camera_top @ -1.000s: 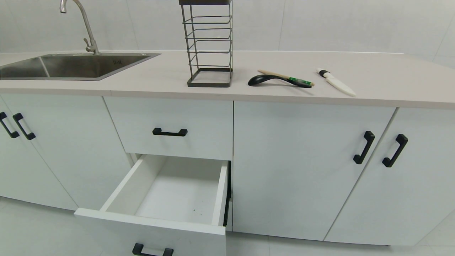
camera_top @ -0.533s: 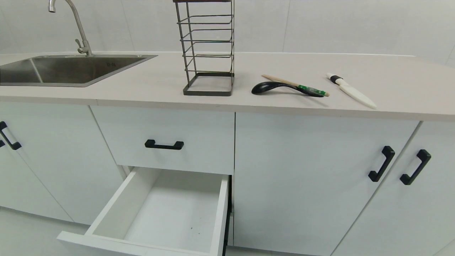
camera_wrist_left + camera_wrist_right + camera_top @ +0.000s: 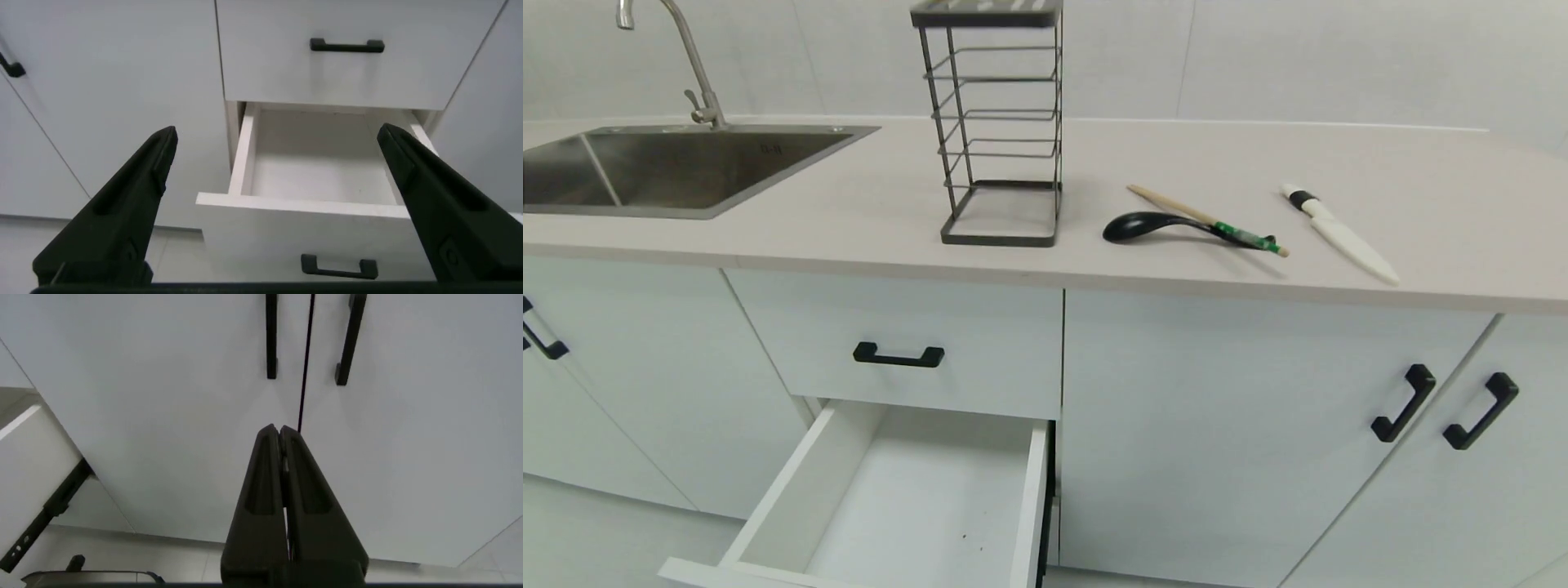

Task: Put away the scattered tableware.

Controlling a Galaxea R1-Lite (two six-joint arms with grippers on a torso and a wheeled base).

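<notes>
The counter (image 3: 1258, 155) has a drawer (image 3: 783, 482) pulled out below its rack (image 3: 996, 239), likely to take the knife (image 3: 1343, 241), spoon (image 3: 1135, 226) and chopstick (image 3: 1172, 206) lying loose further right, while the left gripper (image 3: 278, 135) gapes wide before that drawer and the right gripper (image 3: 280, 433), pinched shut and empty, faces the doors (image 3: 163, 376).

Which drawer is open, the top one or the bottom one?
The bottom drawer is open: it is pulled out, so you can see its white inside. The top drawer right above it is shut.
</notes>
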